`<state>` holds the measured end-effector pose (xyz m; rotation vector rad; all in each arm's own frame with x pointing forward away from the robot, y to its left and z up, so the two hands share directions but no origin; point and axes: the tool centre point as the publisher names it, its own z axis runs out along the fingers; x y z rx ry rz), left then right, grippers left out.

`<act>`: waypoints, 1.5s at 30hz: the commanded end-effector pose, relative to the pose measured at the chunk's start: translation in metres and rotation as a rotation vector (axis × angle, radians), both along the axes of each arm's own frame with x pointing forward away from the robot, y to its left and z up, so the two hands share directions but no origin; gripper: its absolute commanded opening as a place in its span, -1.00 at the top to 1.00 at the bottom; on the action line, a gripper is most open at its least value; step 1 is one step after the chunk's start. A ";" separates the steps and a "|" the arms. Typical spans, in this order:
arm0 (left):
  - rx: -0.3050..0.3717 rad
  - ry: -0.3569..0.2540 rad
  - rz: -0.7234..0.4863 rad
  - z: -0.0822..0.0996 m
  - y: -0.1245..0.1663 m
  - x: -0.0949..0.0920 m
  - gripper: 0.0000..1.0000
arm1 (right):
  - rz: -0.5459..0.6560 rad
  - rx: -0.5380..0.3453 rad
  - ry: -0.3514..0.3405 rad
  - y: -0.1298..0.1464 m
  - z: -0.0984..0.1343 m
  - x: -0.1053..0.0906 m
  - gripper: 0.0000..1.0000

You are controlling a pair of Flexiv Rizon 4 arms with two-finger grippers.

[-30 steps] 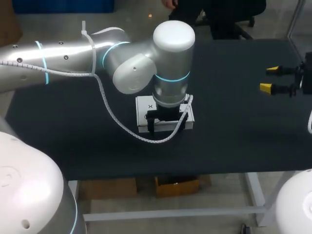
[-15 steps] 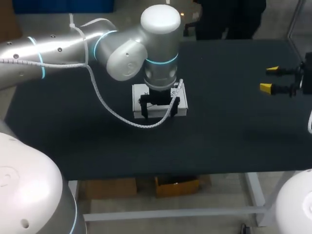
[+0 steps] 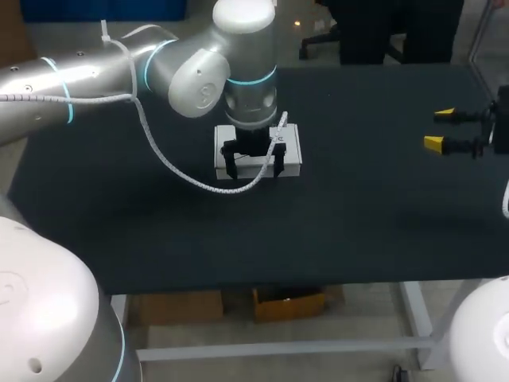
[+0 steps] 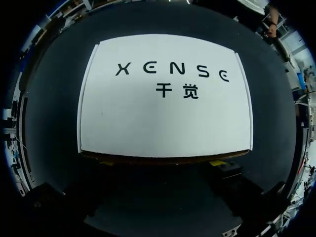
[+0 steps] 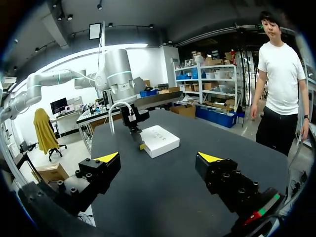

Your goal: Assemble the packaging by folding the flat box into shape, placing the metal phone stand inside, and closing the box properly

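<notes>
A closed white box (image 3: pixel 291 150) with black print lies flat on the black table (image 3: pixel 358 215), a little left of the middle. My left gripper (image 3: pixel 254 165) points down at the box's near edge, open, with its fingers (image 3: pixel 278 163) against the box's near side. In the left wrist view the box (image 4: pixel 165 108) lies just ahead of the left gripper (image 4: pixel 163 162), and only slivers of yellow tip show under its edge. My right gripper (image 3: pixel 441 131) hangs open and empty at the table's right side. From there the box (image 5: pixel 158 139) lies far ahead of the right gripper (image 5: pixel 158 158). No phone stand shows.
The left arm (image 3: pixel 119 72) stretches over the table's left rear part. Bare black tabletop lies between the box and the right gripper and along the front edge.
The left gripper and the box have moved together away from the front edge, toward the table's far side and slightly left. The right arm has kept still.
</notes>
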<state>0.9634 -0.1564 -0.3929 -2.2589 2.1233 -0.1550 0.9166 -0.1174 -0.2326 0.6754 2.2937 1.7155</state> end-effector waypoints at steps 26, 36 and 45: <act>0.002 0.046 0.003 -0.003 0.000 0.116 -1.00 | 0.003 0.004 -0.002 -0.001 0.000 0.000 -1.00; -0.005 0.053 0.014 -0.002 0.011 0.153 -1.00 | 0.003 0.004 -0.002 -0.001 0.000 0.000 -1.00; -0.005 0.052 0.019 0.002 0.020 0.176 -1.00 | 0.003 0.004 -0.002 -0.001 0.000 0.000 -1.00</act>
